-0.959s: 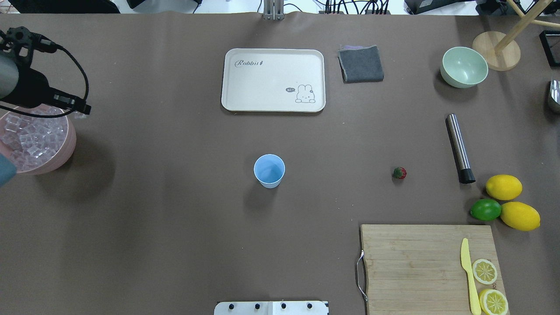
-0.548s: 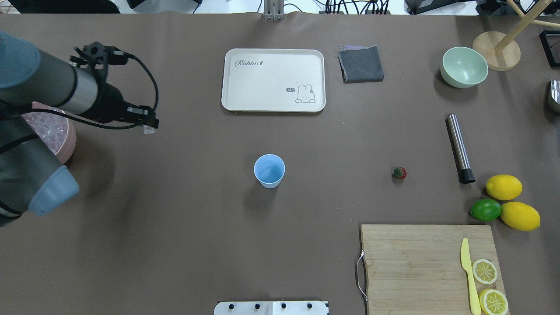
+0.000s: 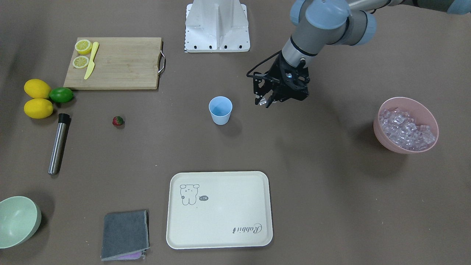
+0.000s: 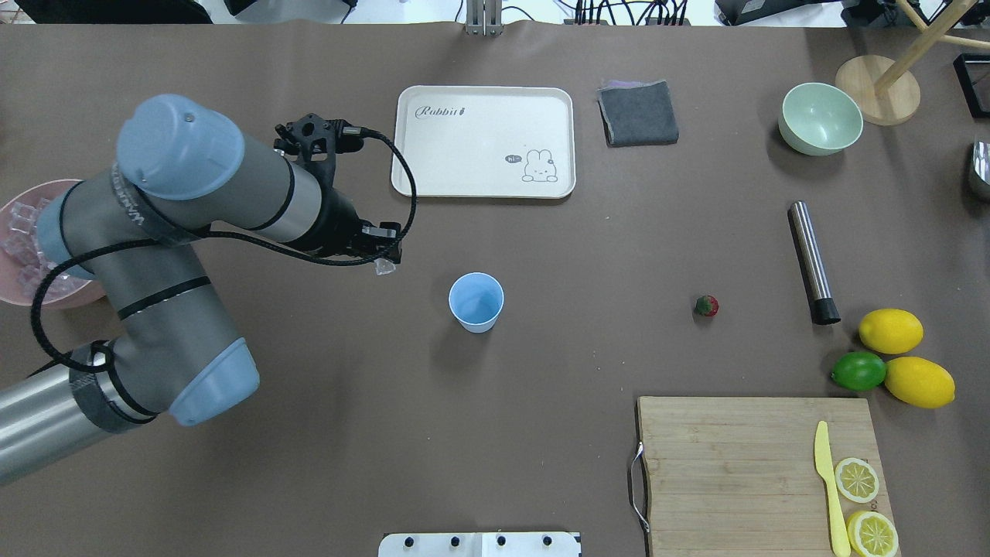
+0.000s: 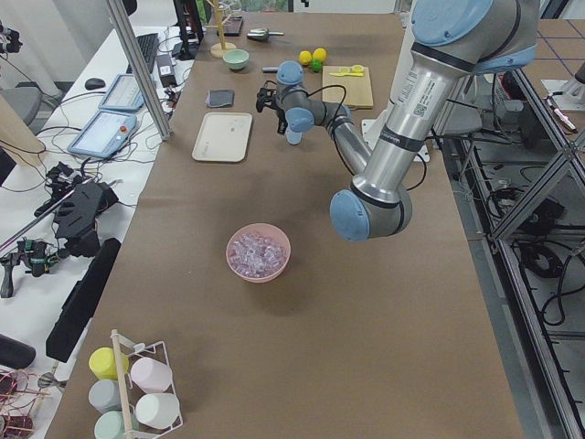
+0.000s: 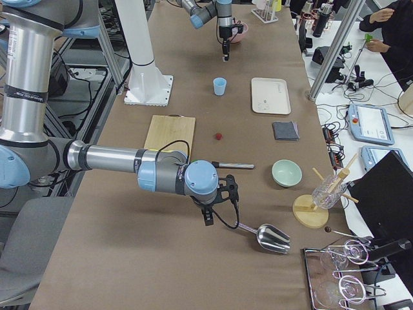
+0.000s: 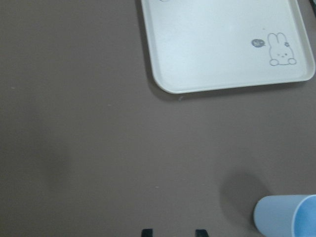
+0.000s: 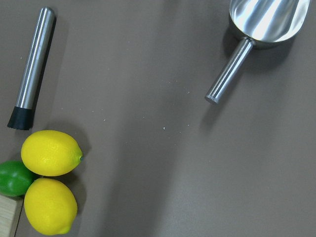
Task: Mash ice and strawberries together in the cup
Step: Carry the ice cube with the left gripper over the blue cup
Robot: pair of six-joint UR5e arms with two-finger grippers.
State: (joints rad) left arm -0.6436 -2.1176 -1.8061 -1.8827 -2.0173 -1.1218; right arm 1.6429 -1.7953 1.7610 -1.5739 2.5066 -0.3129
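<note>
Front view: L pincer [image 3: 265, 102] clamped on one small clear ice cube [image 3: 262, 102], held above the brown desk [image 3: 331, 191]. It is near the small light blue plastic cup [image 3: 220, 109], on the robot's left of it, not over it. Large pink bowl [image 3: 379, 132] of heaped ice [image 3: 404, 129] sits well apart. Tiny red strawberry [image 3: 117, 120] lies on desk betw. cup and steel rod [image 3: 59, 143].
Overhead: cup upright, approx. mid-desk.
Right-end view: R pincer [image 6: 208, 218] low, near steel scoop [image 6: 271, 237]; apart or together, cannot tell.
L wrist view: cup at bottom-right corner, cream rabbit tray [image 7: 222, 44] beyond it.
</note>
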